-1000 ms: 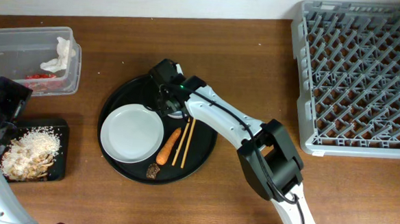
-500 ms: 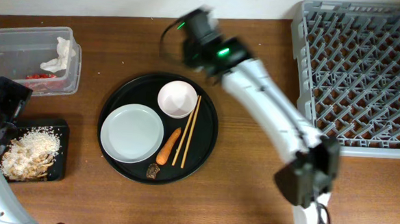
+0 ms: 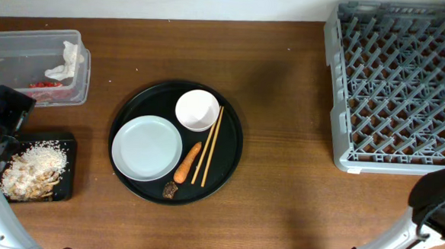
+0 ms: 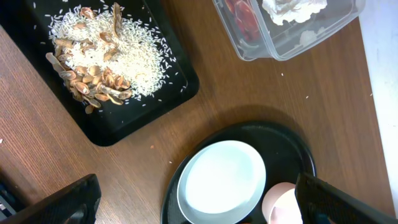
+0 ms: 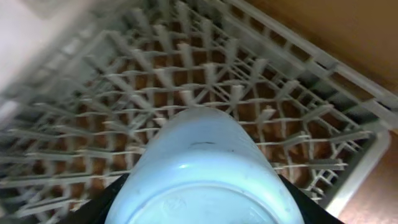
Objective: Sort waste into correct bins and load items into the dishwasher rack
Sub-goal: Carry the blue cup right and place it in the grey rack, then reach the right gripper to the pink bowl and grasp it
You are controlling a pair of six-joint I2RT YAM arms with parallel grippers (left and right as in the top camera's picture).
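Note:
In the right wrist view, my right gripper (image 5: pixel 202 202) is shut on the small light-blue cup (image 5: pixel 202 155), holding it above the grey dishwasher rack (image 3: pixel 400 88). Only that arm's lower links (image 3: pixel 439 204) show in the overhead view. My left gripper (image 4: pixel 199 214) hangs open with nothing in it, above the table between the bins and the round tray. The round tray (image 3: pixel 228 170) holds the white plate (image 3: pixel 147 147), white bowl (image 3: pixel 197 109), two chopsticks (image 3: pixel 208 145), orange carrot (image 3: pixel 188 161) and a dark scrap (image 3: pixel 171 190).
At the far left, the clear tub (image 3: pixel 20 53) holds crumpled tissue (image 3: pixel 69 59) and red pieces (image 3: pixel 45 87). In front of it, the shallow black tray (image 3: pixel 67 143) carries rice and beige scraps (image 3: pixel 29 168). Bare wooden table (image 3: pixel 284 105) lies between the round tray and the rack.
My right arm lifted away from the bowl on the round tray and swung right over the rack with the cup. The left arm has stayed still.

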